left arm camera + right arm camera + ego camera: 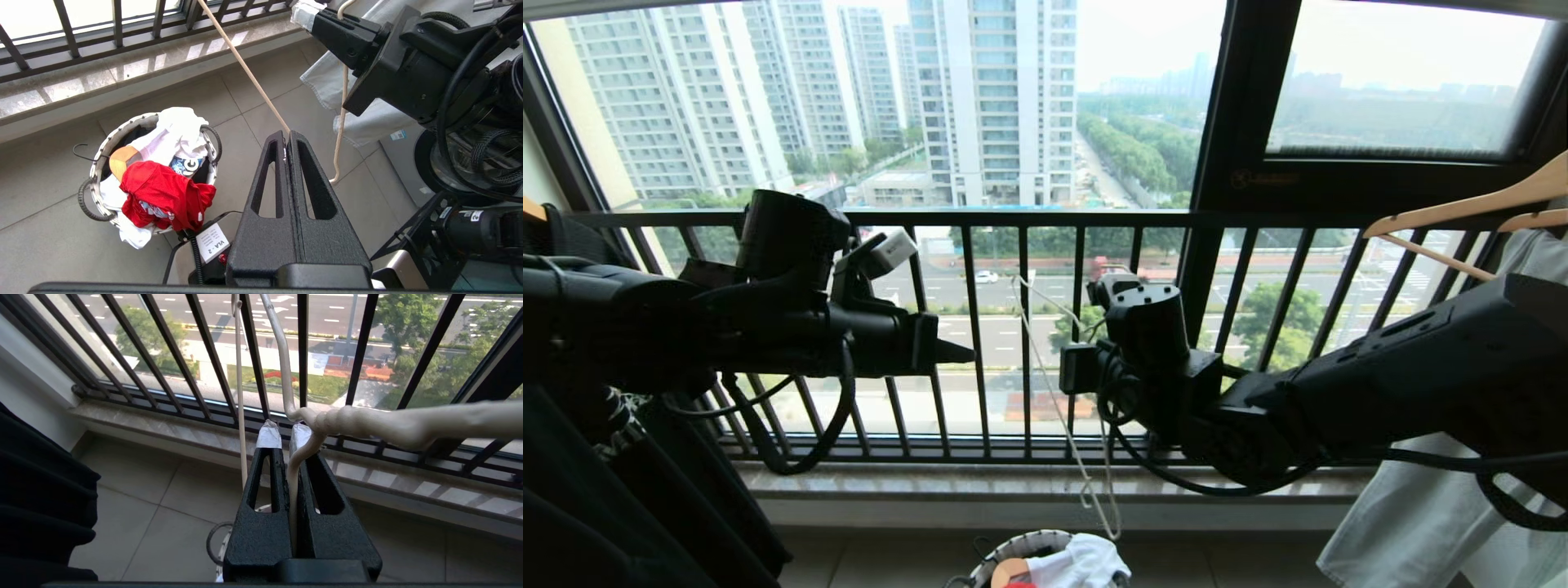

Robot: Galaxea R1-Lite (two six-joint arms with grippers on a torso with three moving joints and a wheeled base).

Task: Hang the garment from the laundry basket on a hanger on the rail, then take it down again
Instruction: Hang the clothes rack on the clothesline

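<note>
a tag by the left gripper (287, 141) reads "vla - 2". that gripper is clenched on nothing, its tip touching the hanger (245, 65) wire. the right gripper (284, 435) grasps the hanger below its twisted neck, above the laundry basket (107, 141). the garment (163, 194) drapes over the basket's rim; bare floor tiles (49, 245) surround the basket.

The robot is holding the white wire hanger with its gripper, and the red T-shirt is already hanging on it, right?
Not quite. The right gripper does hold the white wire hanger, but the red T-shirt isn't on it. The left wrist view shows it still lying in the laundry basket on the floor.
</note>
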